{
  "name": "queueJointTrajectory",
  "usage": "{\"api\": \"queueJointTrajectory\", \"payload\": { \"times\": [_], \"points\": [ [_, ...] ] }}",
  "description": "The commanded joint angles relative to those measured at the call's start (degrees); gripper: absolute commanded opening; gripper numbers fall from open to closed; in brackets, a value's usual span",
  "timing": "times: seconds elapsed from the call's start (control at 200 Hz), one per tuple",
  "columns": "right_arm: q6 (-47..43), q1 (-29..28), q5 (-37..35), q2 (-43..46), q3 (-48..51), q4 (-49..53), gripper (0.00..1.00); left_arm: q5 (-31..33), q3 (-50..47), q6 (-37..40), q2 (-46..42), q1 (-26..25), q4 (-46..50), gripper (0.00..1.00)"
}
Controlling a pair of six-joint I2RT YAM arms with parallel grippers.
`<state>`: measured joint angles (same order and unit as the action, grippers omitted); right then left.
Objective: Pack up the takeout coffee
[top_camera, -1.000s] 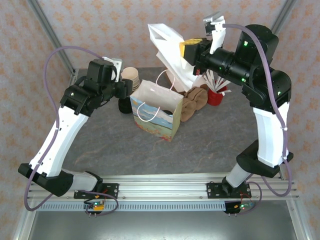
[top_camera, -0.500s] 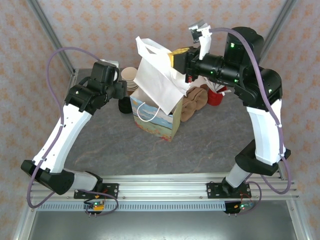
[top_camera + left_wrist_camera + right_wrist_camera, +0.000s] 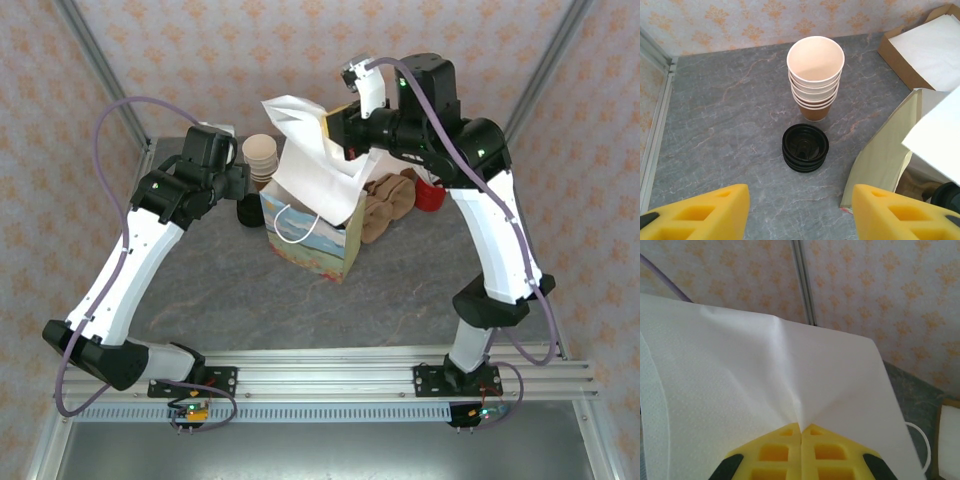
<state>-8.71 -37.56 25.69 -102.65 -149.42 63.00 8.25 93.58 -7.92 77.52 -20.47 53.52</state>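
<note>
The worktop [image 3: 715, 100] looks like grey stone with pale veins, smooth and matt. The stacked cups [image 3: 815, 75] are of matt paper, cream inside. The lids [image 3: 805, 148] are black plastic with a soft gloss. The white bag [image 3: 740, 380] is thin, matt, finely dotted and creased. The left fingers [image 3: 700, 212] and the right fingers [image 3: 772, 452] are yellow and dull, with moulded cells.

The left gripper [image 3: 799, 214] hung over the table [image 3: 715, 115], yellow fingers [image 3: 705, 212] apart with nothing between. Stacked lids [image 3: 805, 148] lay at centre, with nested cups [image 3: 815, 75] just beside them at twelve o'clock. At four o'clock stood a cream bag [image 3: 885, 155], a white bag [image 3: 940, 132] overlapping it. A box [image 3: 900, 55] sat at two o'clock.
</note>
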Motion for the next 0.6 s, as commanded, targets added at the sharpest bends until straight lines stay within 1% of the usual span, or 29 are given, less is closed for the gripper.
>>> {"api": "queueJointTrajectory", "payload": {
  "times": [0.0,0.215,0.365,0.505,0.596],
  "points": [
    [-3.04,1.7,0.6,-0.73,-2.27,1.81,0.0,2.03,-0.42,-0.46,-1.71,0.5,0.53,0.57],
    [-5.22,3.7,2.94,-2.11,-1.76,2.89,0.0,2.04,-0.07,-0.33,-1.5,0.58,0.83,0.57],
    [-7.03,3.9,2.61,-3.0,-1.66,3.91,0.0,1.69,0.2,-0.33,-1.09,0.52,0.81,0.57],
    [-9.24,3.9,2.21,-4.69,-1.49,6.99,0.0,1.68,0.07,-0.44,-0.8,0.52,0.83,0.57],
    [-10.65,3.42,2.61,-5.12,0.88,7.83,0.0,1.68,0.11,-0.56,-0.63,0.53,0.74,0.57]
  ]
}}
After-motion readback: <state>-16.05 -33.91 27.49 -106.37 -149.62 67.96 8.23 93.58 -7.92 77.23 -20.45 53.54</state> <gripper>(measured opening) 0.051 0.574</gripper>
